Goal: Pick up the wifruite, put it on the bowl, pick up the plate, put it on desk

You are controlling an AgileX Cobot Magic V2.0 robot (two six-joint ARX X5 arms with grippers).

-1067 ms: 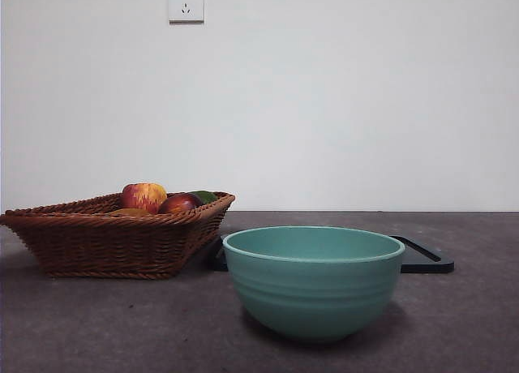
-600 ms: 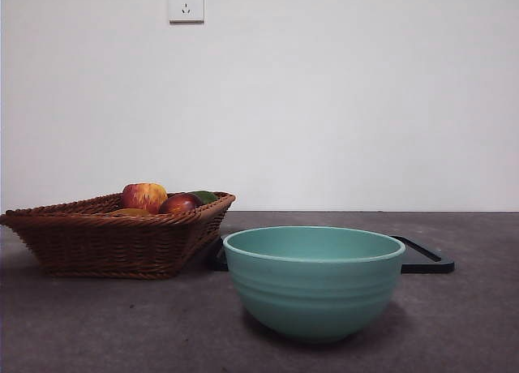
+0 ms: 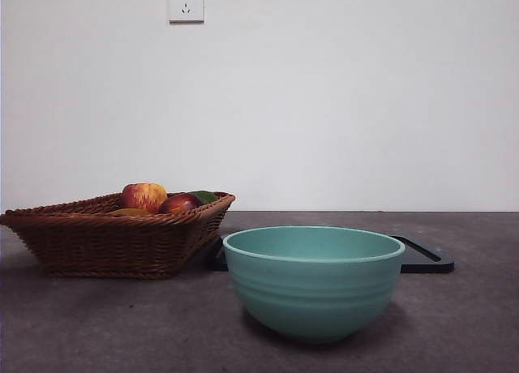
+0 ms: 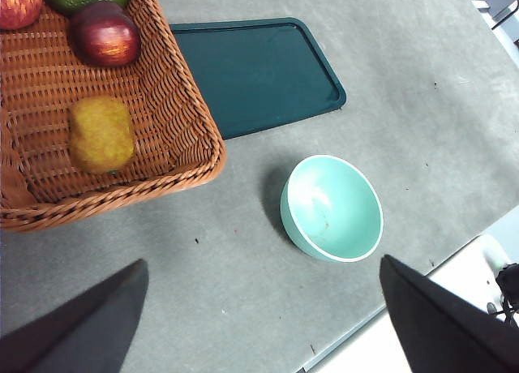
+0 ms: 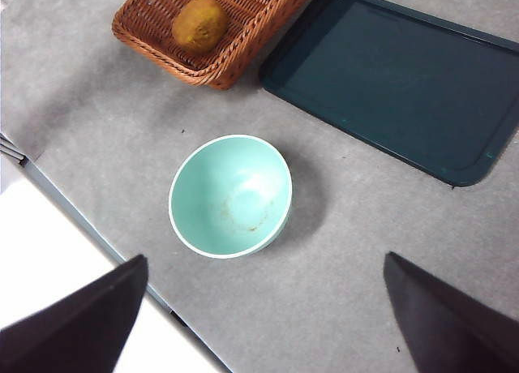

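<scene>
Both my left fingers and right fingers hang spread wide, high above the surface, holding nothing. The bowl stands empty near the front edge. Behind it lie the black tray and the wicker basket with a yellow-brown fruit, apples and something green.

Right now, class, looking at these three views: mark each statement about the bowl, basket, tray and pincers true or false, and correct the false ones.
1. The bowl is empty. True.
2. The basket holds fruit. True.
3. The bowl sits on the tray. False: it stands on the desk, apart from the tray.
4. The left pincer holds an apple. False: open, holding nothing.
5. The right pincer is open. True.
</scene>
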